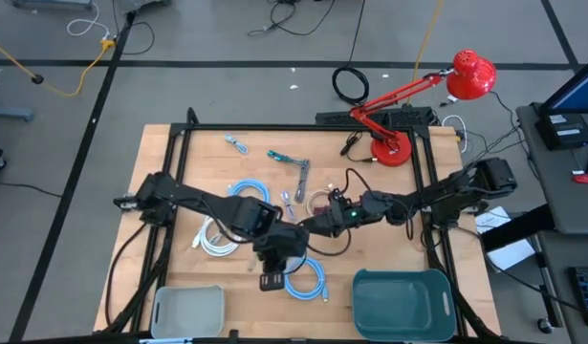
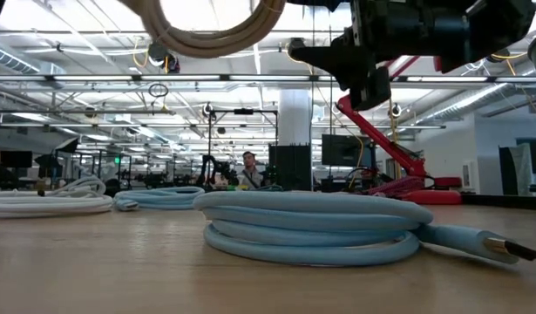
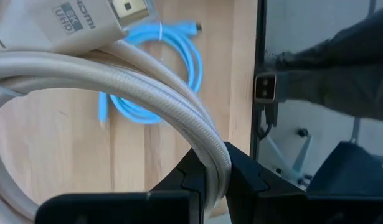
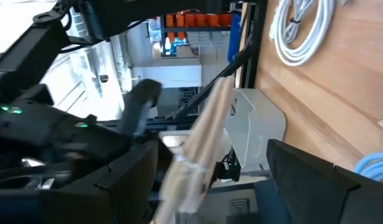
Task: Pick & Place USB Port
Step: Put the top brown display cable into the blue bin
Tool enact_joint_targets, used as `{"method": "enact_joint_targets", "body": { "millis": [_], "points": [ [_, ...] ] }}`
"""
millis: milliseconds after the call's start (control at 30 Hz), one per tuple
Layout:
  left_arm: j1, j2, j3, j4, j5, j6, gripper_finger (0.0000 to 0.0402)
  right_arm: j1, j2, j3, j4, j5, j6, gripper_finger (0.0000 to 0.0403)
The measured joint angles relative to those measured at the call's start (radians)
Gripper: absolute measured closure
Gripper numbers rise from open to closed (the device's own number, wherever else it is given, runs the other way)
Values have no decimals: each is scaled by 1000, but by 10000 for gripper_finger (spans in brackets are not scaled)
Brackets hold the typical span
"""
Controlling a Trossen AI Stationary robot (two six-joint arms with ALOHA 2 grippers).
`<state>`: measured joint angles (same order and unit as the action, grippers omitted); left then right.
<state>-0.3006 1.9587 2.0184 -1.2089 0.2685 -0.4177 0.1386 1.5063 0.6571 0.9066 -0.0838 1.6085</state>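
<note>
A cream braided cable coil [image 3: 147,81] with a flat plug marked "8K UHD" [image 3: 104,18] is lifted off the table; its loop shows at the top of the low view [image 2: 206,30]. My left gripper [image 3: 217,171] is shut on it, above the table's near middle [image 1: 277,253]. My right gripper [image 4: 213,152] is open close beside it [image 1: 317,225]. Its two fingers stand on either side of a blurred strand of the same cable [image 4: 200,143]; whether they touch it I cannot tell. My left gripper pinches a bundle of the cream coil's strands [image 3: 210,146] between its two fingers, lying across the strands. The coil is lifted clear of the table, and its loop and plug end reach out beyond the fingertips.
A light blue cable coil [image 1: 308,277] lies on the table under the grippers, large in the low view [image 2: 311,227]. A second blue coil [image 1: 246,196] and a white coil [image 1: 217,239] lie to the left. At the near edge stand a grey bin [image 1: 188,311] and a teal bin [image 1: 403,301]. A red lamp [image 1: 394,148] stands far right.
</note>
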Motion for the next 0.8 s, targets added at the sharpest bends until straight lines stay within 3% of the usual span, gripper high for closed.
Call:
{"method": "enact_joint_targets", "body": {
  "millis": [267,800],
  "points": [
    [57,-1,36,51,18,13,369,-20,0,0,2,-8,4,106],
    [61,54,36,63,86,62,369,-21,0,8,45,-15,28,106]
  ]
}}
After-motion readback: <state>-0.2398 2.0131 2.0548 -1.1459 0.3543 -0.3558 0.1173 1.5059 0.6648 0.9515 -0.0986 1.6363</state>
